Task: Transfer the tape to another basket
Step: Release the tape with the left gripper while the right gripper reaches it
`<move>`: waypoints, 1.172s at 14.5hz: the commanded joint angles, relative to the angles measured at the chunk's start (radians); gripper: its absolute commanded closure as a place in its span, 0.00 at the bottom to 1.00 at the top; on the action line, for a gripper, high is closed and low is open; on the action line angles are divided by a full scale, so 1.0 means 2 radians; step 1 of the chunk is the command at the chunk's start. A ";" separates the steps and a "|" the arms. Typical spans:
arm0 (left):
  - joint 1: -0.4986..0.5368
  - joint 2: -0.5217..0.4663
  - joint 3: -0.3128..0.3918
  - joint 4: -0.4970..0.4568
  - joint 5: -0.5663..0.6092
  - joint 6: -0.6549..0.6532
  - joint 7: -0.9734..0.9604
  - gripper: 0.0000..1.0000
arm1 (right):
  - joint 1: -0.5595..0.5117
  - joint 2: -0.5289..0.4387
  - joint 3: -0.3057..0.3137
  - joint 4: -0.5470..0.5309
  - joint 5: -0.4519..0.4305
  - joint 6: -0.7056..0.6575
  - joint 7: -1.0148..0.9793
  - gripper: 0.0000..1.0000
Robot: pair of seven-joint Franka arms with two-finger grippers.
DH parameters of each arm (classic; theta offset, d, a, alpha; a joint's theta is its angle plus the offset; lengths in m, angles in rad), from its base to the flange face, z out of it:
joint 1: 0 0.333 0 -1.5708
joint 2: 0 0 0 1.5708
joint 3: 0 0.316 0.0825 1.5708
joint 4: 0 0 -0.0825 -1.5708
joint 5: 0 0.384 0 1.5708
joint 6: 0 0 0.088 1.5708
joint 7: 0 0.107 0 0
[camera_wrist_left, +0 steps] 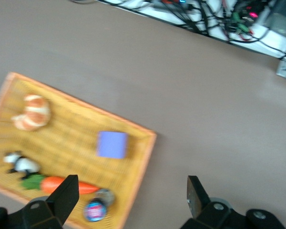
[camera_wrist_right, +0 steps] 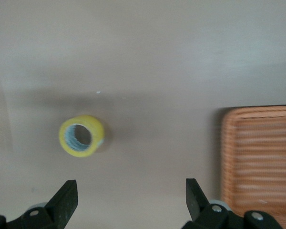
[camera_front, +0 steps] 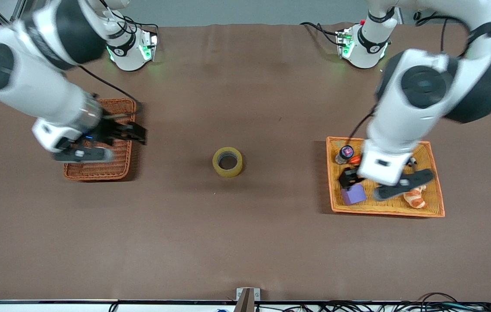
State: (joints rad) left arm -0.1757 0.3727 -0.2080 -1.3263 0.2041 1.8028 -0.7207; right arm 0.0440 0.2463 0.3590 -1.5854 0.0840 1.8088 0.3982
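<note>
Left gripper hangs over the orange-yellow tray at the left arm's end of the table, fingers spread apart, nothing between them. Under and around it in the tray: purple block just below the fingertips, croissant nearer the front camera and beside the block, a small bottle with a pink-and-blue cap and a carrot on the farther side, and a small black-and-white figure beside the carrot's green top.

Tape lies flat on the bare brown table, hole up, about midway between the two grippers, well apart from both and from either container.

Right gripper hovers over the edge of the reddish-brown basket at the right arm's end of the table, fingers wide apart and holding nothing. In the right wrist view the tape sits out ahead of the fingertips, with a corner of the basket to one side.
</note>
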 commanded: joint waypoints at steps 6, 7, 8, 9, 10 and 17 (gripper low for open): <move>0.080 -0.074 -0.002 -0.019 -0.037 -0.059 0.161 0.00 | 0.114 0.127 0.016 -0.068 -0.131 0.193 0.183 0.00; 0.088 -0.072 -0.002 -0.019 -0.038 -0.059 0.184 0.00 | 0.125 0.147 0.016 -0.067 -0.151 0.208 0.198 0.00; 0.095 -0.074 -0.003 -0.019 -0.040 -0.059 0.207 0.00 | 0.133 0.168 0.016 -0.066 -0.174 0.219 0.213 0.00; 0.099 -0.075 -0.005 -0.019 -0.041 -0.059 0.228 0.00 | 0.134 0.184 0.016 -0.065 -0.197 0.223 0.222 0.00; 0.099 -0.081 -0.004 -0.020 -0.044 -0.059 0.241 0.00 | 0.135 0.193 0.016 -0.064 -0.213 0.225 0.224 0.00; 0.082 -0.183 0.039 -0.105 -0.055 -0.087 0.328 0.00 | 0.148 0.235 0.016 -0.066 -0.270 0.270 0.257 0.03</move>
State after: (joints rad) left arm 0.0122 0.1003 -0.1829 -1.4385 0.1183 1.6458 -0.1146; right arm 0.3423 0.6950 0.3875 -1.7255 -0.3958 2.3324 0.8610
